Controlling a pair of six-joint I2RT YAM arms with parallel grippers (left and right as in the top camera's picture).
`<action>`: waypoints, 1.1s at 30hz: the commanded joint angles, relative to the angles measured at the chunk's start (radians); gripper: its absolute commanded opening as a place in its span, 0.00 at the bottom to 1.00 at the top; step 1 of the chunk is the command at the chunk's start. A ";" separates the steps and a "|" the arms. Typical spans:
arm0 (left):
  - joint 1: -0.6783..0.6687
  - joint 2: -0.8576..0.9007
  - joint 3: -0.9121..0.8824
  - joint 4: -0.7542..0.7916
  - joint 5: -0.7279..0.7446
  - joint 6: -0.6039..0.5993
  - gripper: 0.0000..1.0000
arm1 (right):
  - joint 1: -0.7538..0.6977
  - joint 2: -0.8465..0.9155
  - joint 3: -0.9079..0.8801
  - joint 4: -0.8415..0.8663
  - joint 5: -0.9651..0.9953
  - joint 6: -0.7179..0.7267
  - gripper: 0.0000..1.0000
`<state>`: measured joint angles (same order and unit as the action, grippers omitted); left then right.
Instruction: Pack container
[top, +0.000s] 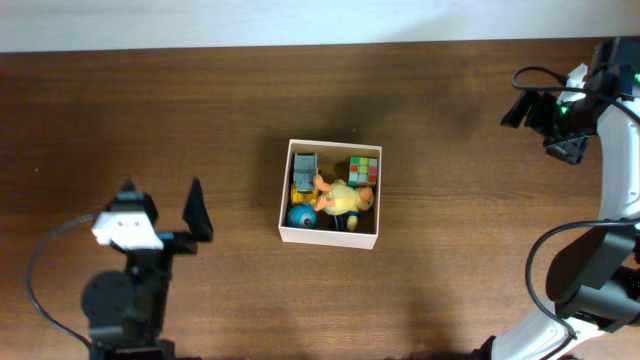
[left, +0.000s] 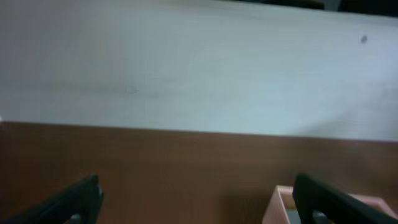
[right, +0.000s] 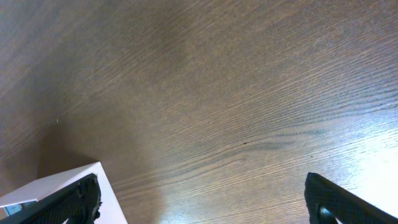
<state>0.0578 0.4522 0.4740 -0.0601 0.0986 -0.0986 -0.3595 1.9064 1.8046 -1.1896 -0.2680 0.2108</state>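
Observation:
The container (top: 286, 176) is a square white-walled box at the table's middle. It holds a yellow plush duck (top: 343, 198), a colourful cube (top: 364, 168), a grey and yellow toy (top: 304, 172) and a blue ball (top: 301, 215). My left gripper (top: 163, 201) is open and empty, well left of the box. A box corner (left: 278, 199) shows in the left wrist view by the right finger. My right gripper (top: 530, 103) is open and empty at the far right back. A box corner (right: 59, 186) shows by the right wrist's left finger; the jaws (right: 202, 199) hold nothing.
The dark wooden table (top: 200, 100) runs to a pale wall along the back edge (left: 186, 68). The right arm's base and cables (top: 590, 280) stand at the right front. The left arm's base (top: 120, 300) stands at the left front.

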 joint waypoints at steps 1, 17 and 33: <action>-0.012 -0.105 -0.120 0.008 0.038 -0.006 0.99 | -0.007 -0.019 0.013 0.000 -0.010 0.008 0.99; -0.051 -0.376 -0.420 0.007 0.097 -0.005 0.99 | -0.007 -0.019 0.014 0.000 -0.009 0.008 0.99; -0.051 -0.447 -0.454 -0.023 0.096 0.024 0.99 | -0.007 -0.019 0.014 0.000 -0.009 0.008 0.99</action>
<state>0.0113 0.0154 0.0269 -0.0856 0.1802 -0.0944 -0.3595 1.9064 1.8046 -1.1892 -0.2680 0.2108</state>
